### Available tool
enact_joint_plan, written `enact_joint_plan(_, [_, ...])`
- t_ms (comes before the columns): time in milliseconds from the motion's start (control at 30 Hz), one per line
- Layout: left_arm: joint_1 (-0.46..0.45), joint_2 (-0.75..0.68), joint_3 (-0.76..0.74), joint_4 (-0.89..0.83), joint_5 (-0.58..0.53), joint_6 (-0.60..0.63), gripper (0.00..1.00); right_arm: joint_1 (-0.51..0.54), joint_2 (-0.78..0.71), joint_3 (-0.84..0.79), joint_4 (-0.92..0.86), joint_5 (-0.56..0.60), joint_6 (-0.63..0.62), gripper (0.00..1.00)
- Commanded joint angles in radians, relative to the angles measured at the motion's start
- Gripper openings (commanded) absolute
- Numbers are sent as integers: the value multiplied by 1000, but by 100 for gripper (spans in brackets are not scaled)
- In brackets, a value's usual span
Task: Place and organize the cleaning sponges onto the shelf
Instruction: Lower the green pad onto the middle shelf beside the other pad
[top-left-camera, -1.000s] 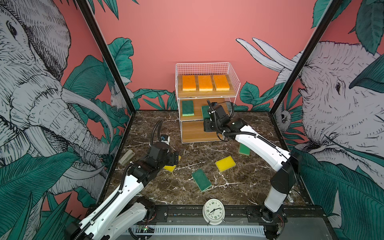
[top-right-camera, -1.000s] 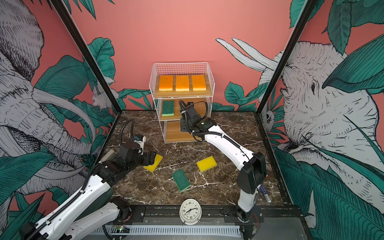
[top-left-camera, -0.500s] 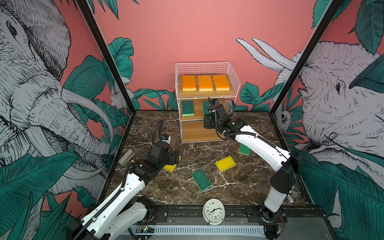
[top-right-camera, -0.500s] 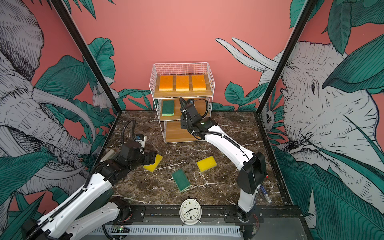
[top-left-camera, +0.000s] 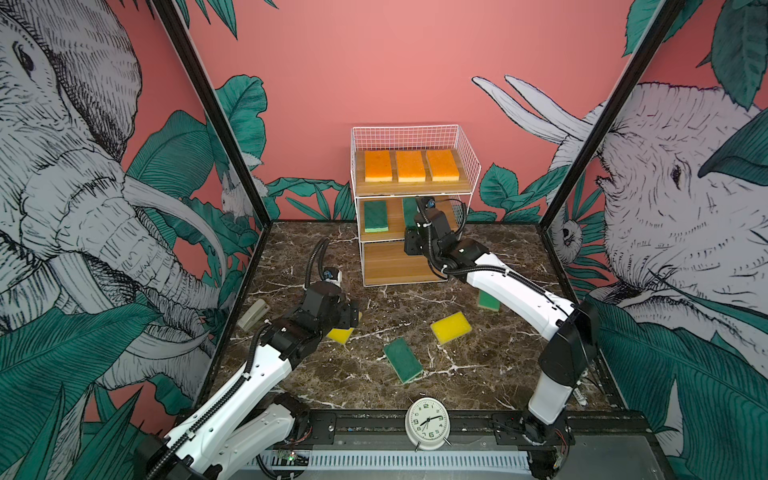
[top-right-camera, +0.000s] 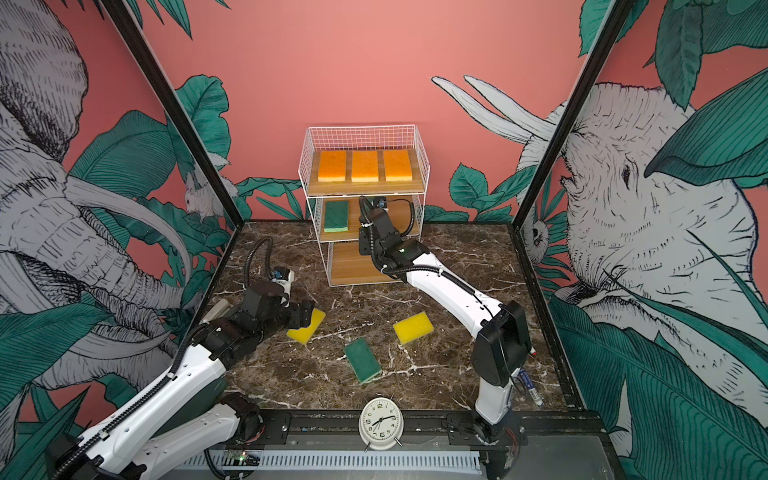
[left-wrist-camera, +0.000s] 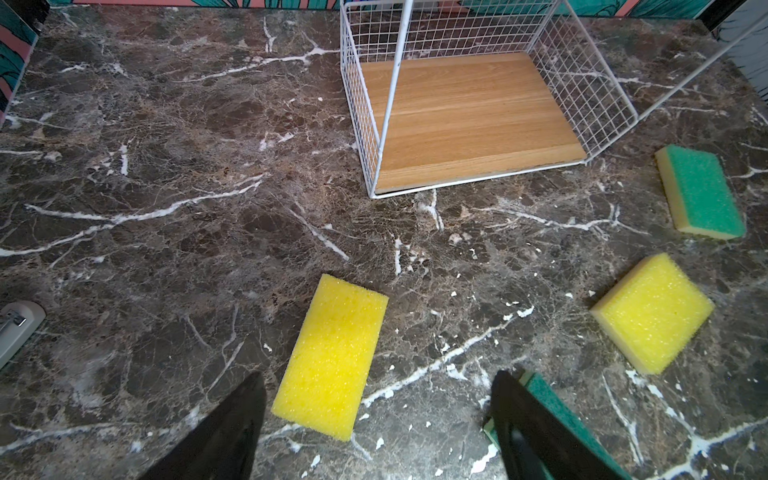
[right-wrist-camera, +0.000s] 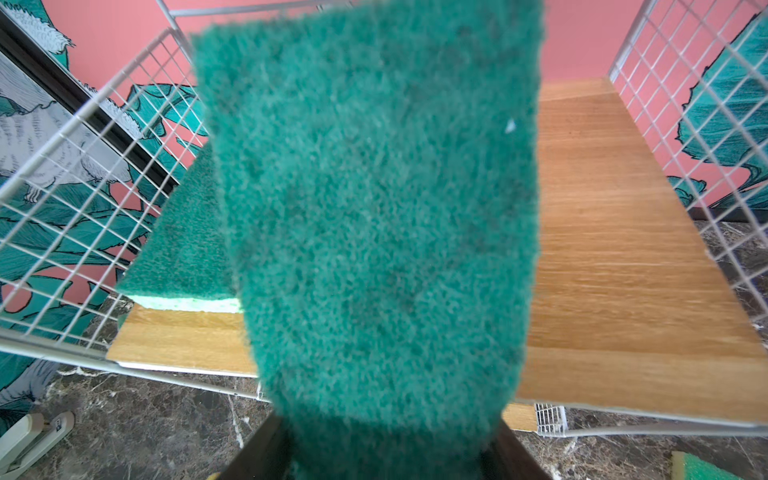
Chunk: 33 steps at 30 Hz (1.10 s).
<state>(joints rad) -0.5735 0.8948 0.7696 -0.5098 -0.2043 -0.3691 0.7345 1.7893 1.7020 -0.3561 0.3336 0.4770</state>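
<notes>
The right end effector (right-wrist-camera: 384, 453) pinches a dark green sponge (right-wrist-camera: 374, 208) over the middle tier of the shelf (right-wrist-camera: 615, 249), while the left end effector (left-wrist-camera: 376, 380) hovers spread above a yellow sponge (left-wrist-camera: 332, 357) on the bench (left-wrist-camera: 166, 208).

Both top views high at front, angled down at tabletop (top-left-camera: 374, 291), left wrist low, facing shelf (left-wrist-camera: 457, 116) base, right wrist close at its middle tier, shelf shared.
</notes>
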Motion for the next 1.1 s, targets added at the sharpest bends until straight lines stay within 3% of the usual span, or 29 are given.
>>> enact_joint_plan(0, [-3, -8, -9, 11, -18, 7, 86, -1, 19, -3, 71, 30, -15, 57])
enact_joint_plan(467, [-3, -15, -23, 20, -23, -2, 85, -3, 45, -18, 126, 76, -8, 59])
enact_joint_plan(1067, [-3, -27, -33, 5, -32, -9, 85, -2, 83, 21, 101, 36, 27, 73])
